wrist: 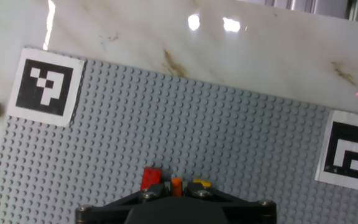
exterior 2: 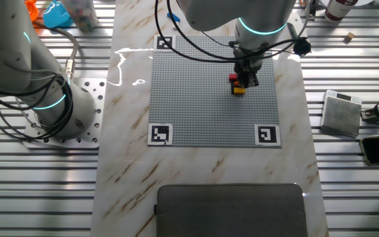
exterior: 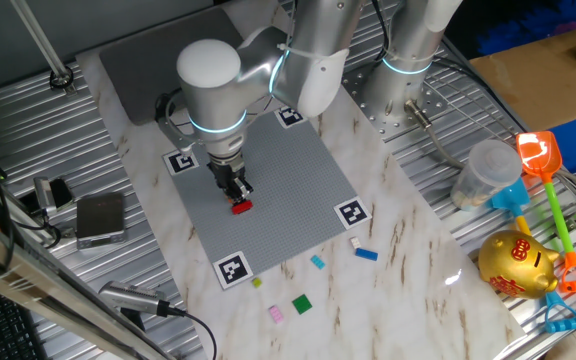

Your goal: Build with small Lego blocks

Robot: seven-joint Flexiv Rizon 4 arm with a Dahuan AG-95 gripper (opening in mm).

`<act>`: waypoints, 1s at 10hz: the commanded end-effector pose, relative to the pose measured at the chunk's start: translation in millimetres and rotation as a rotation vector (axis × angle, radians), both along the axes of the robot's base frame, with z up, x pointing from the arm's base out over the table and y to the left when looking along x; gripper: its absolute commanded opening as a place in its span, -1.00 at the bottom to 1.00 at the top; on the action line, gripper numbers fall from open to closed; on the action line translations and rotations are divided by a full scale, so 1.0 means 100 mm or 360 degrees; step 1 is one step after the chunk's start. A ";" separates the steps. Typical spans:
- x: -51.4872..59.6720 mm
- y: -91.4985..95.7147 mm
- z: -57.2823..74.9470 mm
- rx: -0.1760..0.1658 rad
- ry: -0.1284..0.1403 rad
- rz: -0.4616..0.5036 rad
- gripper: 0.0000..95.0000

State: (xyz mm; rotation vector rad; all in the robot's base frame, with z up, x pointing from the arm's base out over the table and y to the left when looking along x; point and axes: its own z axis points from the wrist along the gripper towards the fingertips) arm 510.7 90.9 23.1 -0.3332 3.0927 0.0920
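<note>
Several small Lego blocks (exterior: 241, 207), red, orange and yellow, sit pressed onto the grey studded baseplate (exterior: 298, 170) directly under the claw (exterior: 236, 190). Claw is set nearly closed, the fingertips visible at the blocks; hold cannot be determined. Loose bricks (exterior: 366, 254) lie on the marble bench (exterior: 408, 290) beyond the plate. The blocks are judged light, rigid and smooth-sided; grip across opposite flat walls.

Red block (exterior: 242, 207) on grey studded plate (exterior: 298, 170).
</note>
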 end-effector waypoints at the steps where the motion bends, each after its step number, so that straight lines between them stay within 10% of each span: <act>1: -0.03 0.00 -0.02 -0.0006 -0.0002 0.0005 -1.00; 10: -0.02 -0.02 -0.07 -0.0009 -0.0021 0.0036 -1.00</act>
